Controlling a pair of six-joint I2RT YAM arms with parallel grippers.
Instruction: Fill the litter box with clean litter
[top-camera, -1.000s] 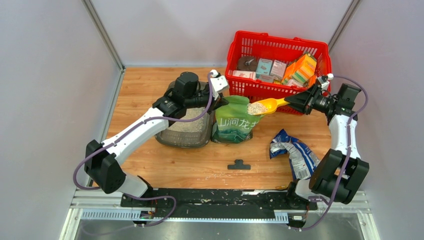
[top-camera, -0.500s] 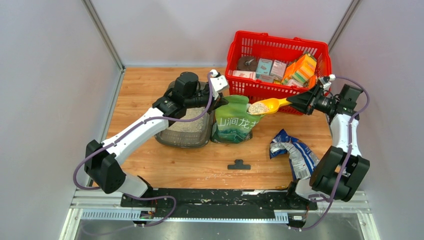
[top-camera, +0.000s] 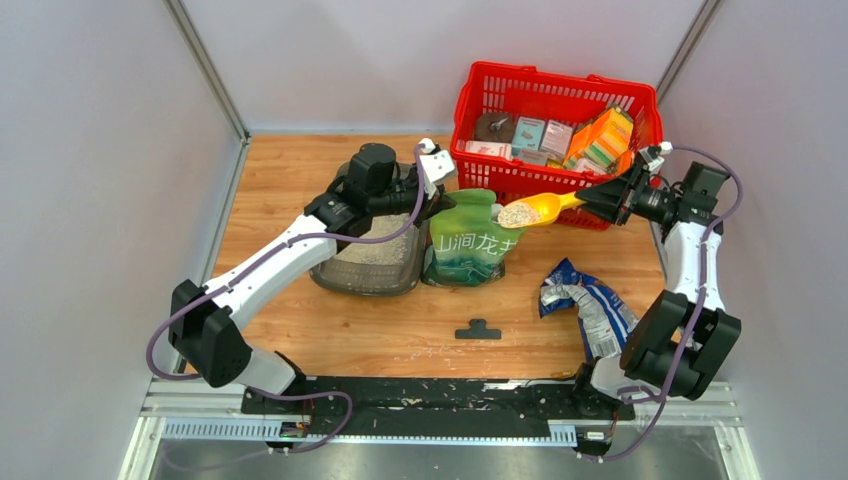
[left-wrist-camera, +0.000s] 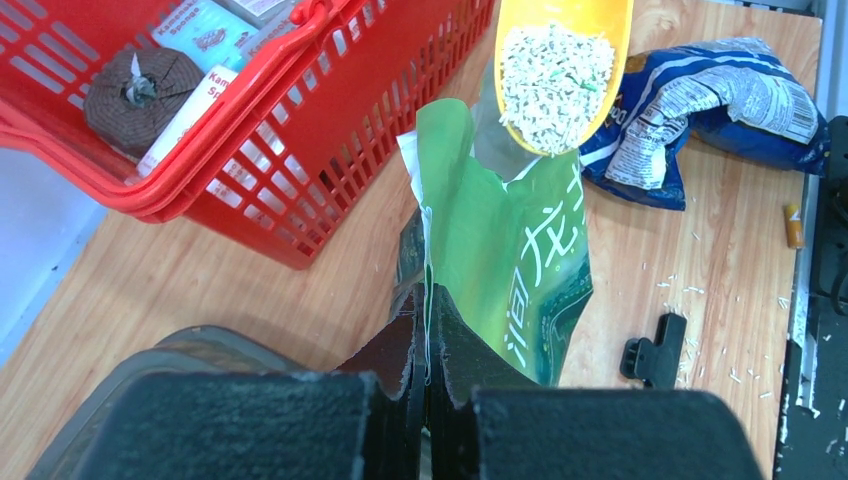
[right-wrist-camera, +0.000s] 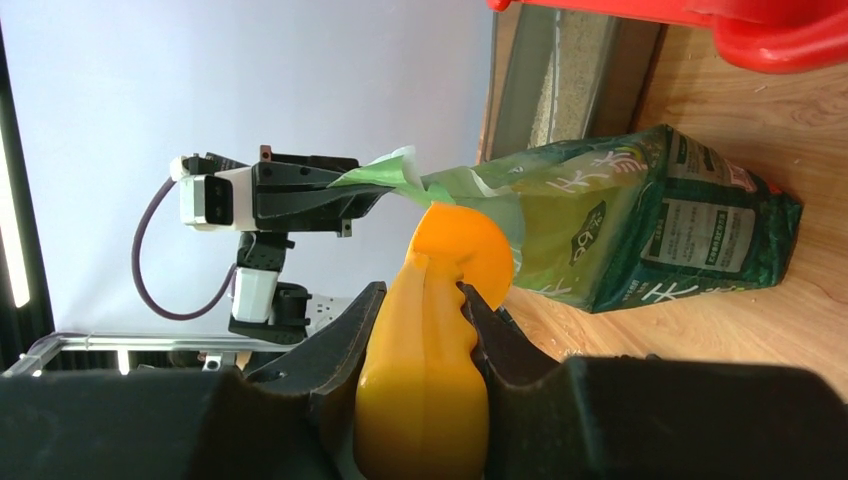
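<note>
The litter box (top-camera: 345, 272), a dark grey tray, lies left of centre under my left arm, with clean litter (top-camera: 378, 250) inside it. Beside it stands a green litter bag (top-camera: 467, 245). My left gripper (top-camera: 441, 203) is shut on the bag's top edge (left-wrist-camera: 428, 300) and holds the mouth up. My right gripper (top-camera: 603, 200) is shut on the handle of a yellow scoop (top-camera: 535, 210). The scoop's bowl carries a heap of pale granules (left-wrist-camera: 555, 85) and hovers just above the bag's mouth, level. In the right wrist view the scoop handle (right-wrist-camera: 425, 390) sits between my fingers, with the bag (right-wrist-camera: 640, 230) beyond.
A red plastic basket (top-camera: 500, 72) with boxes stands at the back right, close behind the scoop. A crumpled blue bag (top-camera: 590, 300) lies at the right front, and a black clip (top-camera: 478, 329) sits near the table's front middle. Stray granules dot the wood.
My right wrist has drifted slightly right and up, the loaded scoop staying over the bag's mouth. The left arm and the bag have not moved.
</note>
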